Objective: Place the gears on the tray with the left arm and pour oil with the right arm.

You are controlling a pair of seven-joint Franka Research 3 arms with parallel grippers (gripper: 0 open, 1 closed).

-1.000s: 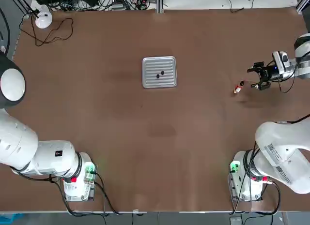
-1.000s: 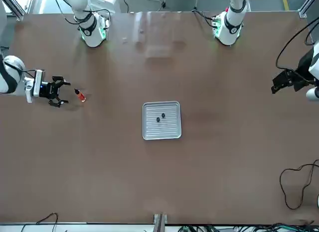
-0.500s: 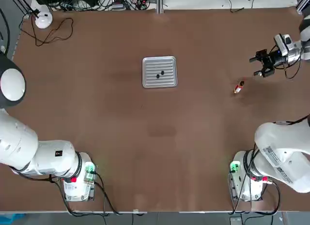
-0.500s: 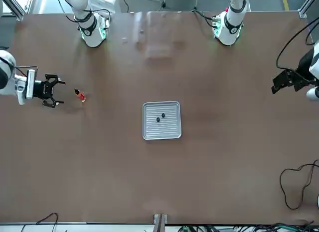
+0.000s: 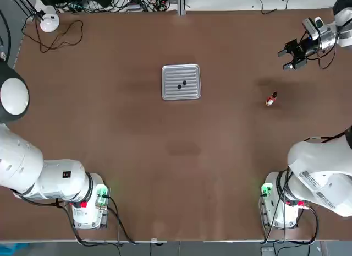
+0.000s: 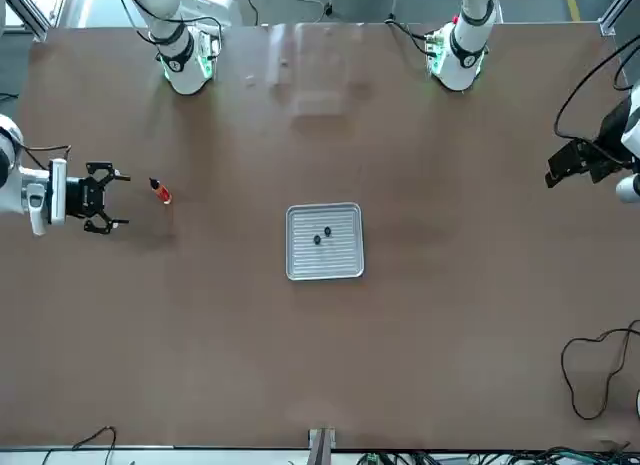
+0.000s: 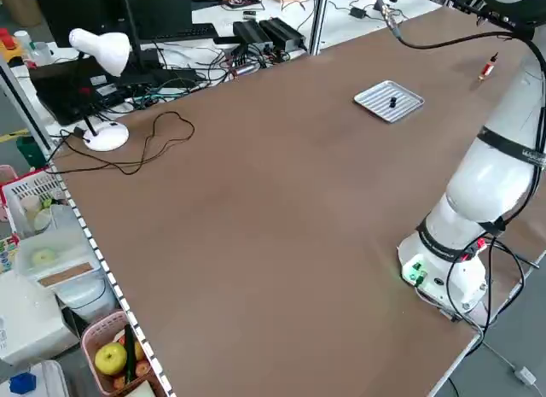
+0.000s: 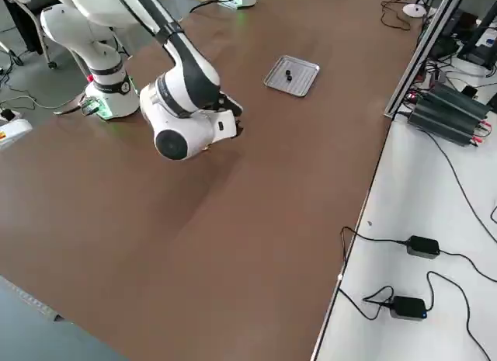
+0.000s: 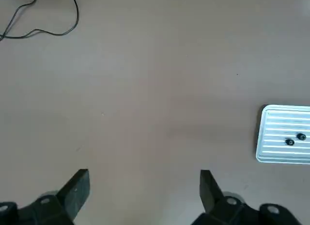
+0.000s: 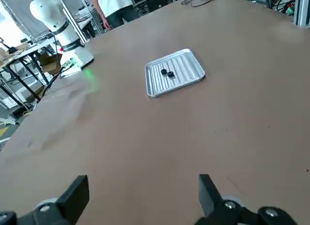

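The tray [image 5: 181, 94], mid-table with both gears [image 10: 170, 74] on it, could be splashed or missed if the right gripper [image 5: 292, 56], wide open and empty near the table's far right, grasps the small oil bottle [image 5: 271, 99] crookedly or knocks it away. Off to the left, the left gripper [image 9: 145, 196] stands wide and empty, and a loose cable [image 5: 61, 45] curls across the far-left corner.

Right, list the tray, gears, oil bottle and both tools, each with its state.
Tray: flat on the table, gears on it.
Gears: two, lying apart on the tray.
Oil bottle: on its side, held by neither tool.
Left tool: open, empty, left of the tray.
Right tool: open, empty, near the bottle.
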